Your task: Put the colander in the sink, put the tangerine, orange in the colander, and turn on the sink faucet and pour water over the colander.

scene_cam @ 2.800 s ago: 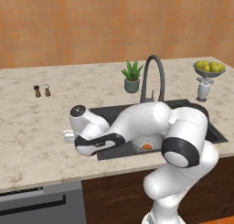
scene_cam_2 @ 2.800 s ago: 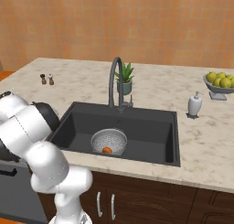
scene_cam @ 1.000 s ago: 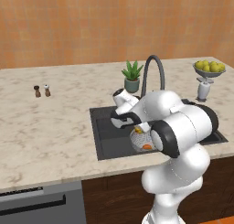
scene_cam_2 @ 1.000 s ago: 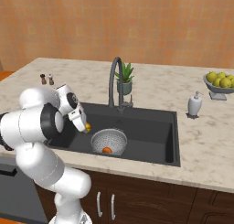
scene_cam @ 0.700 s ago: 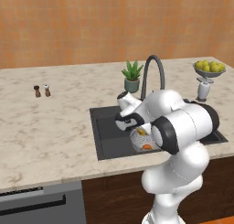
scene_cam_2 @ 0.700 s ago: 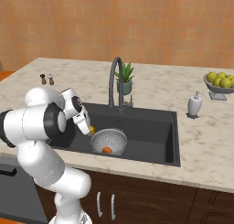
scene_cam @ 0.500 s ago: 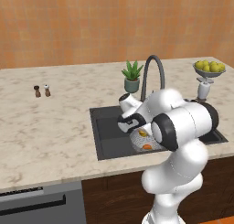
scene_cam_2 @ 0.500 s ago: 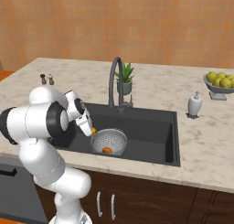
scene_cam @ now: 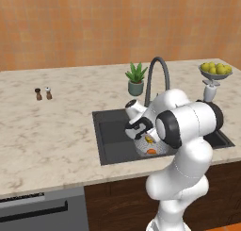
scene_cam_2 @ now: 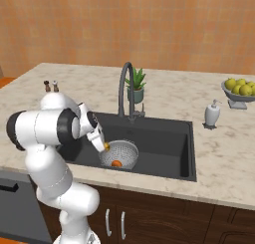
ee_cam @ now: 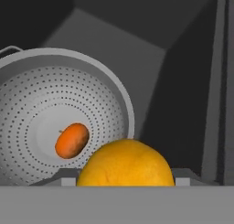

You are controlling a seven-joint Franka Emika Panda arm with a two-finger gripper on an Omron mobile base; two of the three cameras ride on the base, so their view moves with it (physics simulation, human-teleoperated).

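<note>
The colander (scene_cam_2: pixel 120 154) sits in the left part of the sink (scene_cam_2: pixel 164 143), and in the hand view we see one small orange-red fruit, which we take for the tangerine (ee_cam: pixel 71 140), lying on its pierced floor. Going left to right in the right base view, we meet the salt and pepper shakers (scene_cam_2: pixel 51 85) on the counter (scene_cam_2: pixel 219 158), then the end effector (scene_cam_2: pixel 103 146) at the colander's left rim, then the sink faucet (scene_cam_2: pixel 124 88) with a potted plant (scene_cam_2: pixel 135 86) behind it, then a soap dispenser (scene_cam_2: pixel 212 114) and a footed bowl of yellow-green fruit (scene_cam_2: pixel 239 91) far right. The end effector is closed around the orange (ee_cam: pixel 125 163), which bulges up between the finger tips in the hand view, just short of the colander's near rim rather than over its middle. We judge the orange firm, smooth and round, fairly light but prone to roll or slip, so a grip across its widest girth suits it. It should tolerate a short drop, though it may bounce against the metal or knock the tangerine. The colander looks stiff and light; its small side handle (ee_cam: pixel 10 49) or rim is the place to take it. No water runs yet.
</note>
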